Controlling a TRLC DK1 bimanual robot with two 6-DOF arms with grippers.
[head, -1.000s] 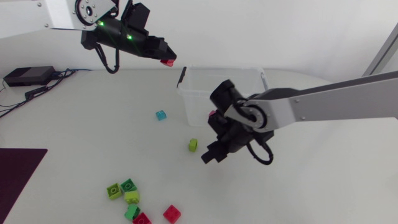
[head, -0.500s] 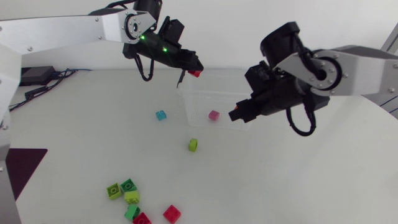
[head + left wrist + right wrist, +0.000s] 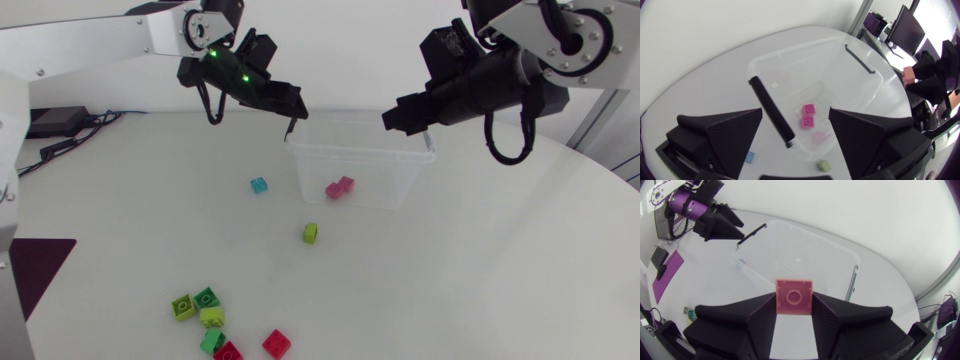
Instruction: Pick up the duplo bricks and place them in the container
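A clear plastic container [image 3: 385, 160] stands at the table's back middle. Two pink-red duplo bricks [image 3: 339, 187] lie inside it, also seen under my left gripper [image 3: 795, 114] as two bricks [image 3: 807, 115]. My left gripper [image 3: 290, 103] hangs open and empty over the container's left rim. My right gripper [image 3: 398, 118] is above the right rim, shut on an orange brick [image 3: 794, 296] held between its fingers [image 3: 755, 315]. Loose on the table are a cyan brick [image 3: 259, 185], a lime brick [image 3: 310, 232] and a front cluster of green and red bricks [image 3: 210, 315].
A red brick [image 3: 275, 343] lies beside the cluster near the front edge. A purple mat [image 3: 30, 270] sits at the left edge, and black boxes with cables [image 3: 45, 122] at the back left. The container's black handle [image 3: 771, 111] runs just under my left gripper.
My left gripper carried a red brick over the container, opened, and the brick now lies inside. My right arm rose from the table in front of the container to above its right rim.
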